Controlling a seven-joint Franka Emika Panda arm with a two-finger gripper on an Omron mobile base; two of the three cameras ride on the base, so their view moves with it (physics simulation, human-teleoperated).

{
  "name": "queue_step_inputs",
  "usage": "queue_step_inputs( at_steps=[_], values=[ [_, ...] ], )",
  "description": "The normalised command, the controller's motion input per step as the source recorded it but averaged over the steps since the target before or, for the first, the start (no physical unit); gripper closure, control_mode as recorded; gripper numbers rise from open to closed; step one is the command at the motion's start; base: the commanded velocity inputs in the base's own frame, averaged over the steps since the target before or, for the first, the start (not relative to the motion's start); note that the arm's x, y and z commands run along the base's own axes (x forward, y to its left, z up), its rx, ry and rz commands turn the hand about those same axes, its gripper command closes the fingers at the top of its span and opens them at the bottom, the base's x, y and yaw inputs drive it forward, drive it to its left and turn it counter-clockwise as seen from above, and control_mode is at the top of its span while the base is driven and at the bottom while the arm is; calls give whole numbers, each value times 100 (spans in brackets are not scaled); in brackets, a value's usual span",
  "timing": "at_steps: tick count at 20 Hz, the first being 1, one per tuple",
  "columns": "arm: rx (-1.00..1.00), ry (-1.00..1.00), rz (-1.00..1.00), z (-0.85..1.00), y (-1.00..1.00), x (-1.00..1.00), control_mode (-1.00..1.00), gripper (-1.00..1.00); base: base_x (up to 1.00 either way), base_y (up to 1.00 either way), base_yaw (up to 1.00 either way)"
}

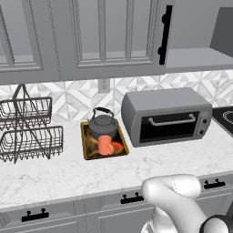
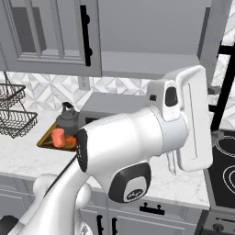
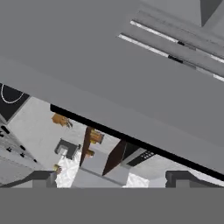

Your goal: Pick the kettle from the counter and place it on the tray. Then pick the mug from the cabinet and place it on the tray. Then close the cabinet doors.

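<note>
The kettle [image 1: 103,125] and the mug [image 1: 106,145] both sit on the tray [image 1: 87,149], in the middle left of the left base view (so the carrying part looks done). The gripper [image 3: 111,179] has its jaws wide apart, empty, close to a cabinet door [image 3: 109,74], likely to push it shut.

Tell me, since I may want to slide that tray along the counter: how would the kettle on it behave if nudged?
The kettle looks squat and wide-based, so it probably slides rather than tips. Being metal, it is likely rigid and fairly heavy for its size. The mug stands close in front on the tray, so a push that way would likely bump it.
</note>
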Motion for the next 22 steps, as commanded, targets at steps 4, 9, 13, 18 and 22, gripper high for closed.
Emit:
queue_step_inputs(
  at_steps=[4, 9, 13, 18, 22],
  values=[
    [-1, 2, 19, 0, 69, 32, -100, -100, 0, 0, 0],
    [0, 9, 21, -2, 59, 41, -100, -100, 0, 0, 0],
    [0, 11, 22, -4, 47, 54, -100, -100, 0, 0, 0],
    [0, 12, 22, -19, 54, 54, -100, -100, 0, 0, 0],
    [-3, 7, 23, -30, 67, 53, -100, -100, 0, 0, 0]
  ],
)
